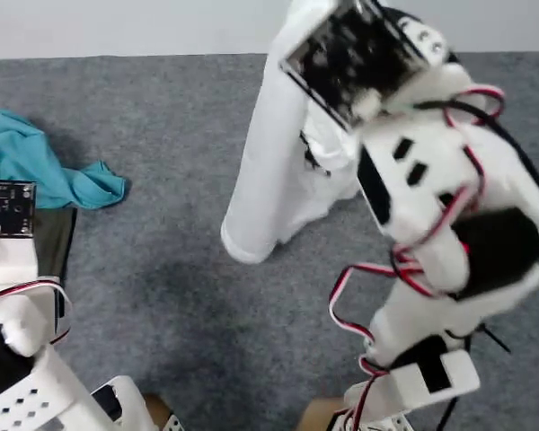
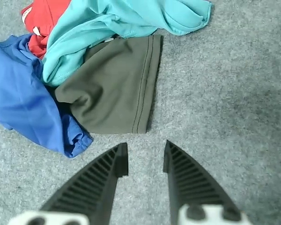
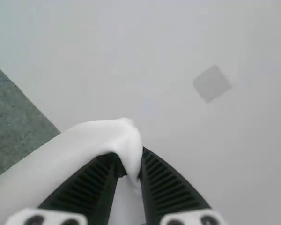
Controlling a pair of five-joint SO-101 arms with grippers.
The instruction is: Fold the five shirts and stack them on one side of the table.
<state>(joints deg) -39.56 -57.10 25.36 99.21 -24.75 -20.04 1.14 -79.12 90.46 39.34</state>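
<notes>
My right gripper [image 3: 129, 164] is shut on a white shirt [image 3: 84, 154] and holds it high above the table. In the high view the white shirt [image 1: 269, 171] hangs down from the raised right arm [image 1: 431, 206], its lower end near the grey table. My left gripper [image 2: 141, 161] stands open well above the table, a short way in front of an olive shirt [image 2: 114, 86]. A teal shirt [image 2: 117, 23] lies over the olive one, beside a blue shirt [image 2: 23, 93] and a red shirt [image 2: 42, 21]. The teal shirt [image 1: 36, 162] shows at the table's left.
The grey felt table [image 1: 162, 269] has free room in the middle and to the right of the pile. A pale wall [image 3: 178, 70] rises behind the table. The left arm [image 1: 18, 296] stands at the lower left.
</notes>
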